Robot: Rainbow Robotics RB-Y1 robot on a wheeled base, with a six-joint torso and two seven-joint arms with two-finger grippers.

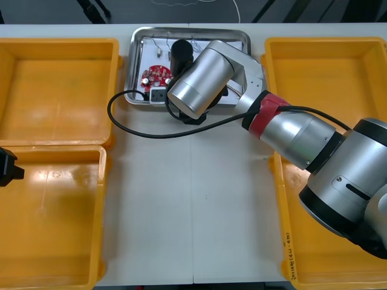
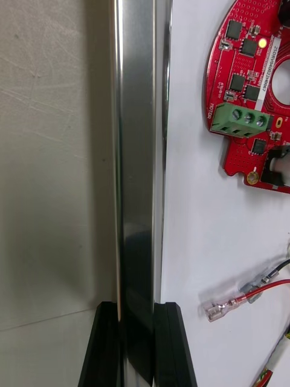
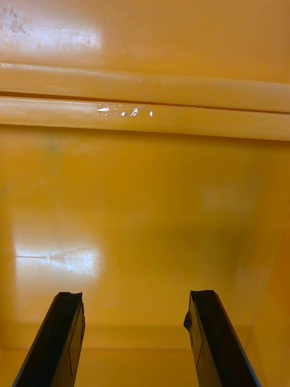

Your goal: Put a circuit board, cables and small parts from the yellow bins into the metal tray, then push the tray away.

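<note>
Front view, upper centre: metal tray (image 1: 134, 66) sits between the two upper yellow bins, white inside. Round red circuit board (image 1: 154, 75) lies in its left part.

Right arm (image 1: 290, 133) reaches in from lower right, wrist over the tray's near edge. Wrist view: right gripper (image 2: 136, 314) clamped on the tray's shiny rim (image 2: 136, 151), one black finger on each side of it. Board (image 2: 254, 91) flat on the white floor, clear of the rim. Red cable (image 2: 241, 297) with clear terminal lies nearer the fingers, not touching them.

Left gripper (image 1: 7, 166) at the frame's left edge, over the lower-left yellow bin (image 1: 54, 223). Fingers (image 3: 63, 338) spread wide, nothing between them.
</note>
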